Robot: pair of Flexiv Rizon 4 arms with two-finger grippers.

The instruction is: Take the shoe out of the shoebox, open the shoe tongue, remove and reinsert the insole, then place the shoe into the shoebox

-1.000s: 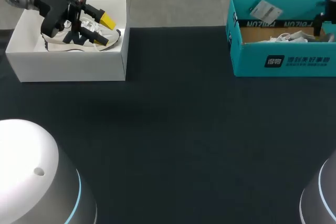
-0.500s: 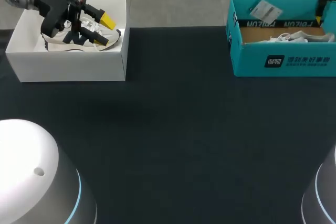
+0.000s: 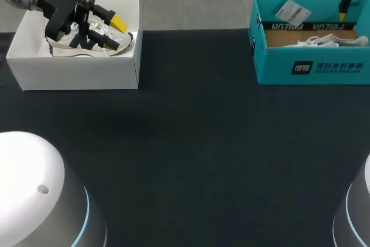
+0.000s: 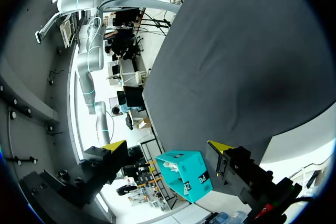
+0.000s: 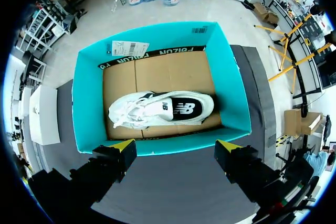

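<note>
Both claws wide open and empty; shoe lying in the teal shoebox.

Head view: the left claw point(image 3: 114, 32) is seen spread wide over a white box point(image 3: 75, 70) at the table's far left edge, just above a second shoe point(image 3: 87, 45) inside it; contact cannot be told. One yellow tip of the right claw point(image 3: 343, 11) is seen above the teal shoebox point(image 3: 312, 65) at the far right, where the white shoe point(image 3: 326, 40) lies. The boxes stand well apart, with dark table point(image 3: 191, 143) between. Left wrist view: the left claw point(image 4: 167, 145) is spread wide with nothing between its fingers, and the teal shoebox point(image 4: 186, 174) is seen far ahead. Right wrist view: the right claw point(image 5: 175, 144) is held wide open, empty, above the near wall of the teal shoebox point(image 5: 86, 103). The white shoe point(image 5: 163, 109) is upright on the cardboard floor, nearer that wall, with a paper tag point(image 5: 129, 48) on the far wall.
</note>
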